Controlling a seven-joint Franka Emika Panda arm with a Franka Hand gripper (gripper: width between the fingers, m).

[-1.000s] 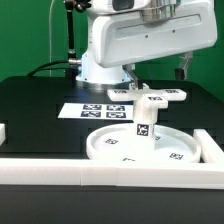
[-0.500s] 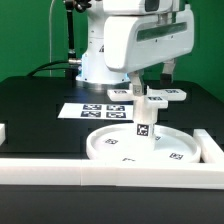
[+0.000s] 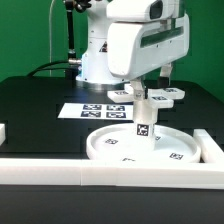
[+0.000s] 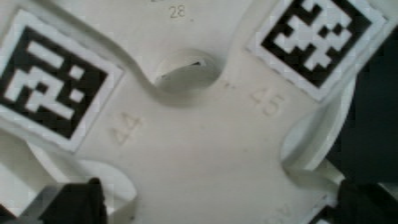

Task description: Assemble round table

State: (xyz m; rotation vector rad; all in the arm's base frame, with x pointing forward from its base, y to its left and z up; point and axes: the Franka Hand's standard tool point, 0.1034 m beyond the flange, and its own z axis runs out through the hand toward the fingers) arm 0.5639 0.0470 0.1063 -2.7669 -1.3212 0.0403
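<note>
The large rimmed round disc (image 3: 120, 148) lies flat near the front rail. The short thick leg (image 3: 143, 122) stands upright on it, with a tag on its side. The flat cross-shaped piece (image 3: 168, 96) sits on top of the leg. It fills the wrist view (image 4: 196, 110), showing two tags and a centre hole. My gripper (image 3: 150, 82) hangs just over this piece, open. The dark fingertips (image 4: 68, 202) stand wide apart on either side of one arm of the cross (image 4: 217, 205). I cannot tell whether they touch it.
The marker board (image 3: 90, 110) lies behind the disc on the black table. White border rails run along the front (image 3: 100, 170), at the exterior view's right (image 3: 212, 148) and at its left (image 3: 3, 131). The arm's white body (image 3: 140, 40) towers over the assembly.
The arm has turned its wrist above the cross-shaped piece. The jaws have stayed wide open. Disc and leg have not moved.
</note>
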